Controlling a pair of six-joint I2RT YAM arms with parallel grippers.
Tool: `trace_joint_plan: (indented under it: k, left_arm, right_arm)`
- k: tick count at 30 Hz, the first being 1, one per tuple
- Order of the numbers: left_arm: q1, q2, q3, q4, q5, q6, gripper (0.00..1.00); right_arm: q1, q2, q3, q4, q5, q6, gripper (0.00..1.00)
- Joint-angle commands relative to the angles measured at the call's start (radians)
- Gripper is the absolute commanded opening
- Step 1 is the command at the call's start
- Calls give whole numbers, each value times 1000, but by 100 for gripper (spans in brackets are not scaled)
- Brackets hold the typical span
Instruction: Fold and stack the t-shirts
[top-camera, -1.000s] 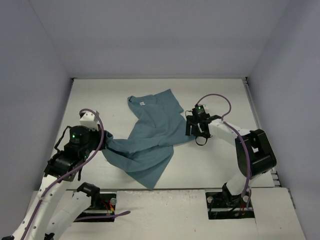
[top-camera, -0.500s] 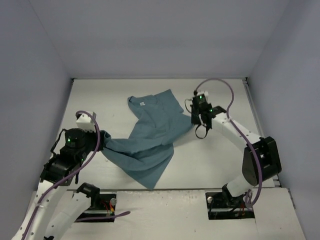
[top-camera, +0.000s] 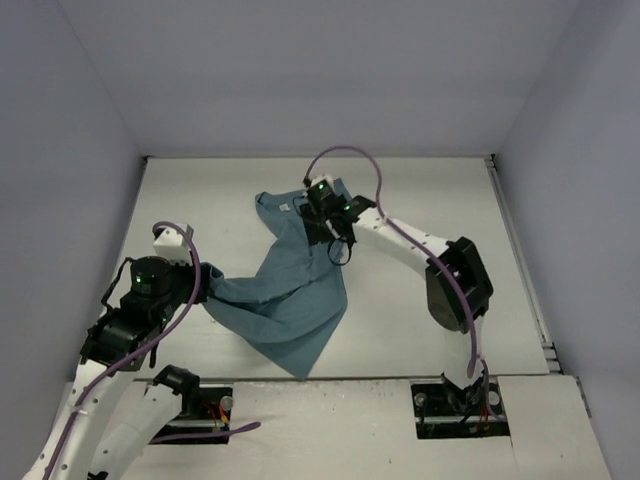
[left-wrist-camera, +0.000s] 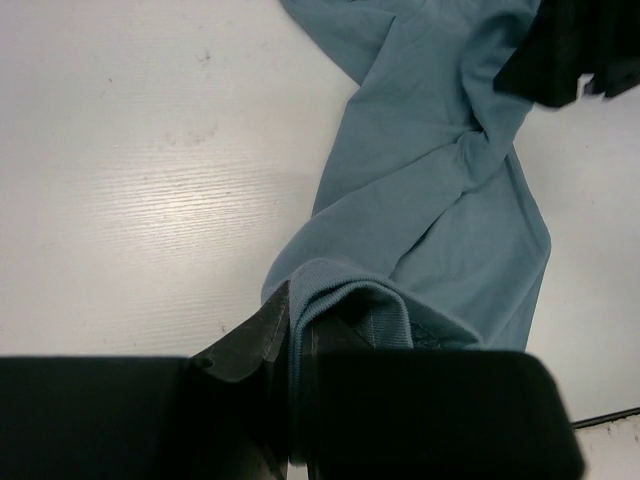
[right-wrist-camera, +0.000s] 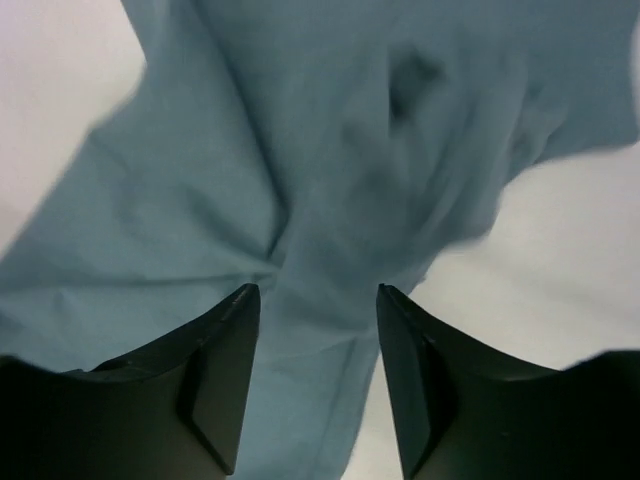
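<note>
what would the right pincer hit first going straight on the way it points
Most likely the teal t-shirt: its fabric fills the view just beyond the open right pincer, though depth is unclear.

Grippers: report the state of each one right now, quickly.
Left gripper: closed, fingers clamped on a bunched edge of the t-shirt.
Right gripper: open, fingers apart above the t-shirt, holding nothing.

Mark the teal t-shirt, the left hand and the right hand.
Teal-blue cotton t-shirt (top-camera: 290, 295): top external view, mid-body fabric.
Left hand (left-wrist-camera: 292, 325): left wrist view, between its shut fingertips.
Right hand (right-wrist-camera: 315, 300): right wrist view, between its open fingertips.
</note>
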Motion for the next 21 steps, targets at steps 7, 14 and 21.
trace_joint_plan:
  k: [7, 14, 21]
  left_arm:
    - [5, 42, 59, 35, 3, 3, 0]
    - [6, 73, 63, 38, 37, 10, 0]
    - [5, 69, 71, 35, 49, 26, 0]
  right_arm:
    - [-237, -180, -34, -17, -86, -126, 50]
    - [-351, -57, 57, 40, -354, -195, 39]
    - [-345, 110, 183, 77, -550, -206, 43]
